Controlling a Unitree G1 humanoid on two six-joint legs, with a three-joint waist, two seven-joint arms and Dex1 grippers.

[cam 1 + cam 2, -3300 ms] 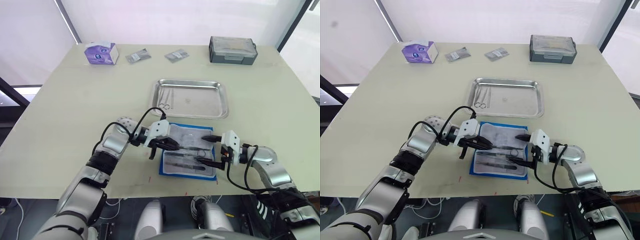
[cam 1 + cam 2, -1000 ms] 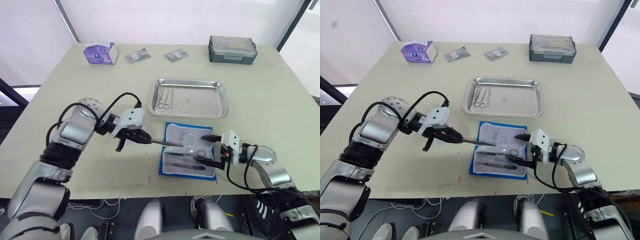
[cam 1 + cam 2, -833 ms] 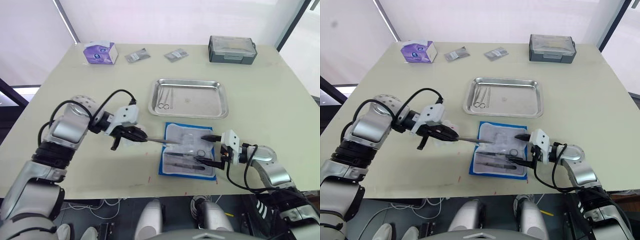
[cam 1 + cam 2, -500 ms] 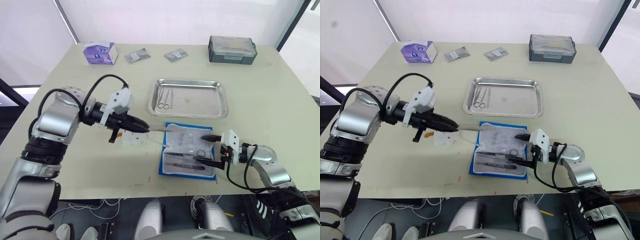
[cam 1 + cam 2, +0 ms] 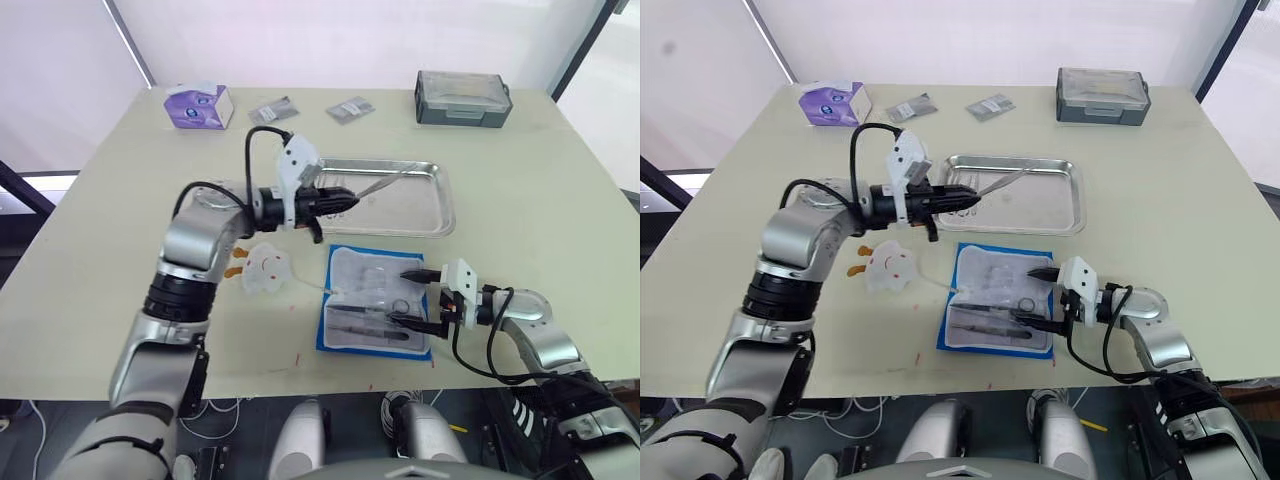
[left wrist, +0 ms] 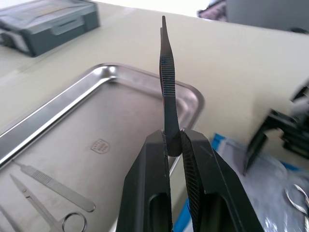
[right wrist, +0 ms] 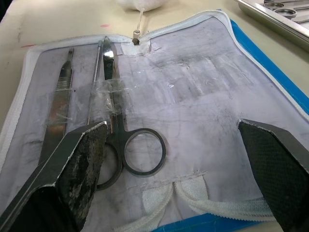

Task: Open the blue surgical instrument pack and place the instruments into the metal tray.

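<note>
- now the left gripper (image 5: 343, 198) is pinched shut on tweezers (image 6: 167, 77), holding them by one end so the long tip juts out ahead of the fingers.
- just beyond and below that tip is the tray (image 5: 437, 204), shiny and shallow; the tweezers hang over its middle, not touching it.
- below the left gripper, in the tray's corner, lie scissors (image 6: 44, 209) and a straight tool (image 6: 55, 186).
- right gripper (image 5: 411, 296) has its fingers spread wide and sits low over the pack (image 5: 379, 344), at its right edge.
- between and just ahead of those spread fingers the pack lies unfolded, grey-white lining up, blue border around it.
- on the lining ahead of the right gripper are ring-handled scissors (image 7: 117, 140) and a thin straight tool (image 7: 62, 98) beside them, both under clear tape.
- beside the left arm, near the pack's left edge, lies a white smiley-faced charm.
</note>
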